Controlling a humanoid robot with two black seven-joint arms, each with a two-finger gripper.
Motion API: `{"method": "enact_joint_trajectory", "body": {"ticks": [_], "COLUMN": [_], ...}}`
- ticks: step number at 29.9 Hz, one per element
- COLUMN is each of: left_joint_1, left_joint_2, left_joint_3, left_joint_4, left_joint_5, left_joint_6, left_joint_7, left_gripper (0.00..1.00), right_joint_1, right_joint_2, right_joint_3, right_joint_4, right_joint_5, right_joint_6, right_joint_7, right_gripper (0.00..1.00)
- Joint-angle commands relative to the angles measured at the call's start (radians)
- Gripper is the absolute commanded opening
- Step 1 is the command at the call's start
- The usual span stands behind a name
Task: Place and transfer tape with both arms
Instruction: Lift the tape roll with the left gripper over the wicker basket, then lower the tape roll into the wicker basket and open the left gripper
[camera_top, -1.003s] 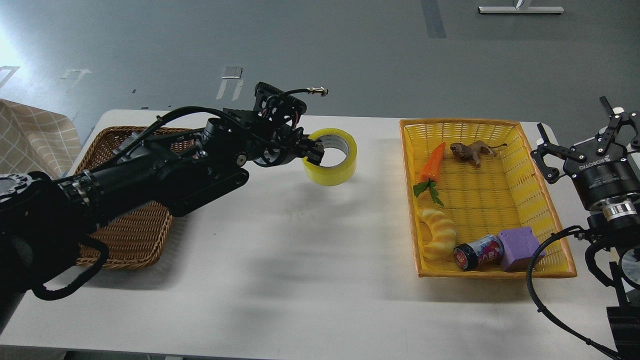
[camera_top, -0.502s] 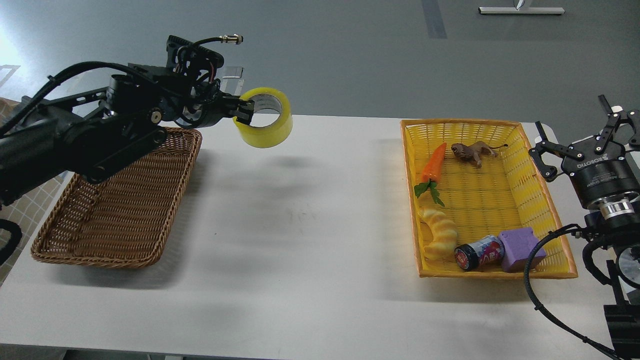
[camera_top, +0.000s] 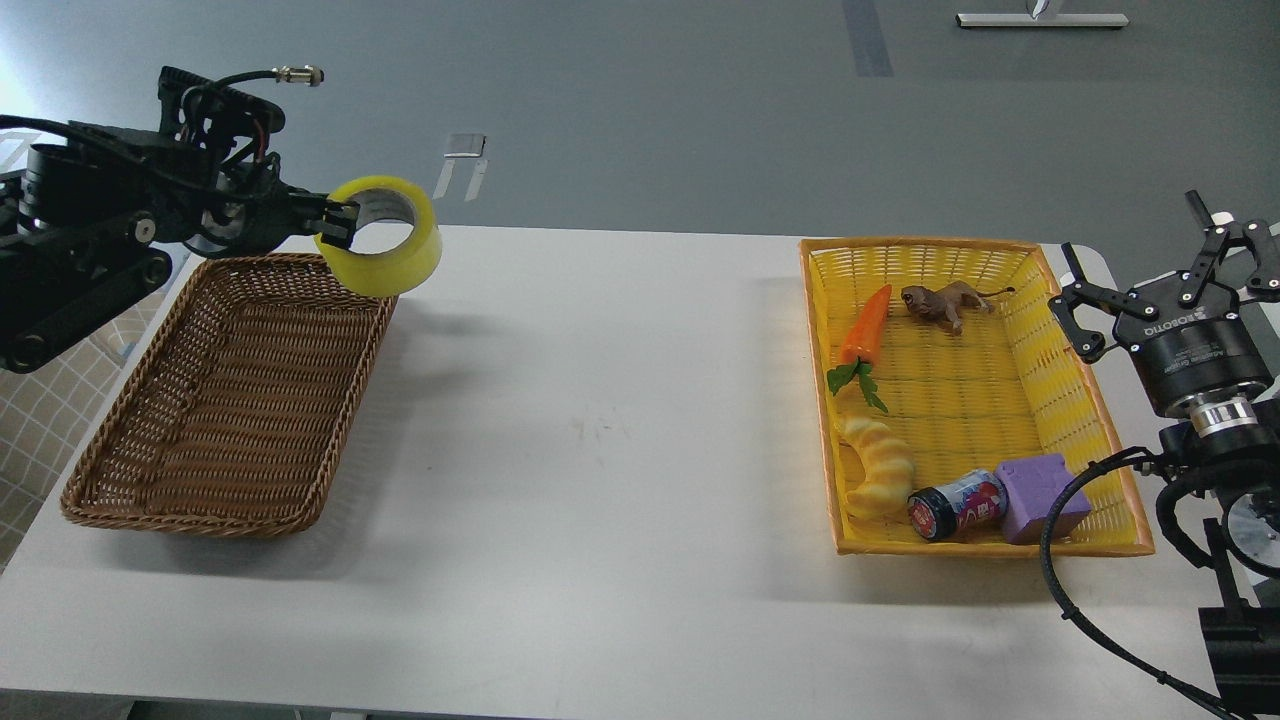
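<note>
The tape (camera_top: 385, 242), a wide yellow translucent roll with a pale core, hangs in the air at the upper left. My left gripper (camera_top: 335, 225) is shut on its near wall, one finger inside the core. It holds the roll above the far right corner of the brown wicker basket (camera_top: 150, 490). My right gripper (camera_top: 1165, 265) is open and empty at the far right, just beyond the yellow basket's right rim, fingers spread and pointing up and back.
The yellow basket (camera_top: 1100, 400) on the right holds a carrot (camera_top: 866, 325), a brown toy animal (camera_top: 940, 301), a yellow twisted bread toy (camera_top: 878, 463), a can (camera_top: 955, 505) and a purple block (camera_top: 1040, 482). The white table (camera_top: 600, 420) lies between the baskets.
My left arm has swung left and up with the tape, from the table's middle to over the brown basket's far right corner. My right gripper has shifted slightly.
</note>
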Motion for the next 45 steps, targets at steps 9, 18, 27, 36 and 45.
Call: {"method": "enact_joint_trajectory", "body": {"ticks": [9, 18, 27, 36, 45], "left_joint_1": [0.083, 0.172, 0.231, 0.261, 0.264], "left_joint_2": [0.112, 0.113, 0.098, 0.095, 0.08], "left_joint_3": [0.018, 0.018, 0.018, 0.016, 0.018], "left_joint_4": [0.008, 0.014, 0.042, 0.092, 0.092], "left_joint_5": [-0.004, -0.019, -0.025, -0.027, -0.043], "left_joint_6": [0.007, 0.053, 0.101, 0.12, 0.12], "left_joint_7": [-0.051, -0.051, -0.05, -0.053, -0.051], "left_gripper": [0.0, 0.0, 0.0, 0.0, 0.0], "right_joint_1": [0.0, -0.002, -0.011, -0.011, -0.011], "right_joint_2": [0.008, 0.008, 0.009, 0.015, 0.015], "right_joint_3": [-0.004, -0.006, -0.007, -0.007, -0.007], "right_joint_4": [0.0, -0.001, -0.001, -0.001, -0.001], "right_joint_5": [0.0, 0.0, 0.0, 0.0, 0.0], "right_joint_6": [0.0, 0.0, 0.0, 0.0, 0.0], "right_joint_7": [0.0, 0.0, 0.0, 0.0, 0.0], "right_gripper": [1.0, 1.0, 1.0, 1.0, 1.0]}}
